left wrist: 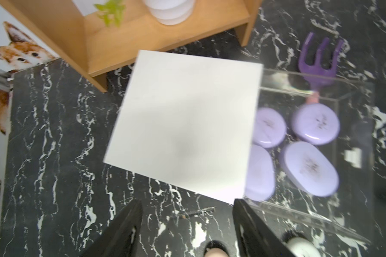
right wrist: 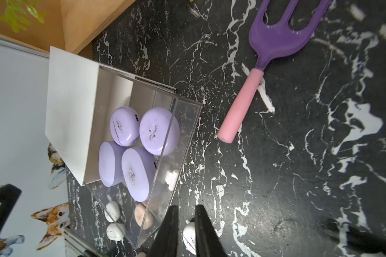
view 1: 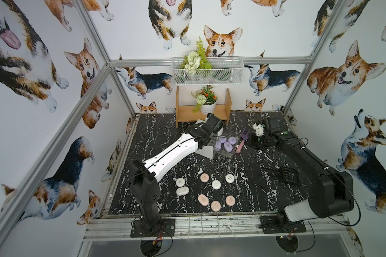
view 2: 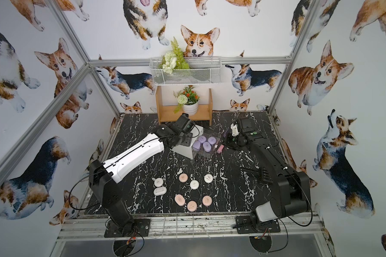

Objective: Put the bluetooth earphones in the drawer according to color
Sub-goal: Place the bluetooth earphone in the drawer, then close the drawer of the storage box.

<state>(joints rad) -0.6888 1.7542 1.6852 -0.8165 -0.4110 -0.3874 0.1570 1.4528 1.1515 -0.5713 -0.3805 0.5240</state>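
Earphones [right wrist: 159, 131]: glossy lilac pebbles, smudged lids.

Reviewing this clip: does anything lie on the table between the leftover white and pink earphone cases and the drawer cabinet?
Nothing visible does. Bare marble tabletop separates the white cases and pink cases from the cabinet. The toy fork lies off to the side, beside the pulled-out drawer holding purple cases.

The left arm [view 1: 172, 153] hides much of the drawer cabinet [view 1: 206, 151].
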